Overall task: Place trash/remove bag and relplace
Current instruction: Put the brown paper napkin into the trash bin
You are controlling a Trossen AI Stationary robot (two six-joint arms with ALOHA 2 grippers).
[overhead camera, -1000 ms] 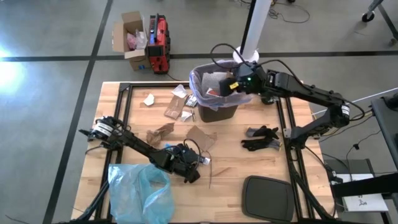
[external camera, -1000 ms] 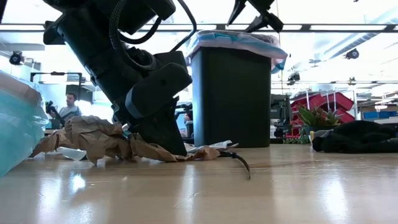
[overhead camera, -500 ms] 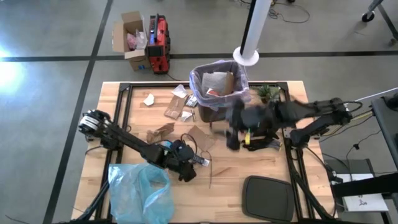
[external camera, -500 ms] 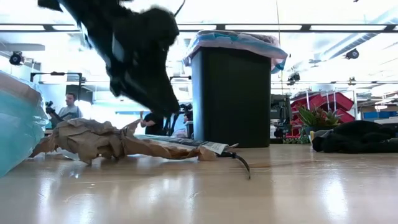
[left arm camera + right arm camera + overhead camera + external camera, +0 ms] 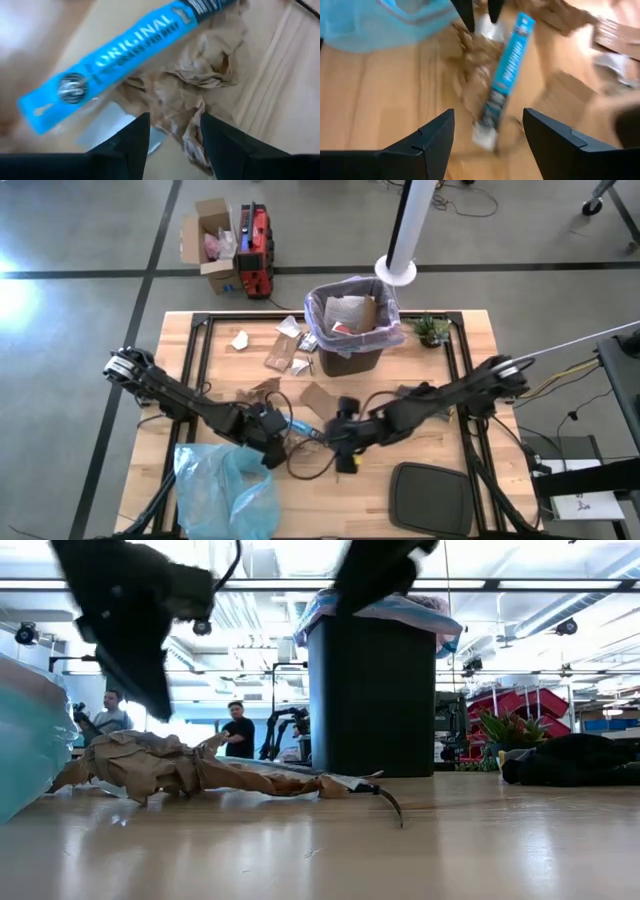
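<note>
Near the bench's front-middle, left gripper (image 5: 272, 442) w/ jaws slightly apart and right gripper (image 5: 343, 442) w/ jaws spread wide both hang empty over a blue wrapper (image 5: 120, 55) reading "ORIGINAL" – lying on crumpled brown paper (image 5: 200, 75) – bag (image 5: 385, 332) lines the bin.

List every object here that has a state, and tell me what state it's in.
Black bin: upright, lined with the pale lavender bag, trash inside.
Blue wrapper: lying flat on crumpled brown paper.
Light-blue plastic bag: crumpled on the table.
Left pincer: open, empty, above the paper.
Right pincer: open, empty, facing the wrapper.
Black lid: off the bin, flat on the table.
</note>
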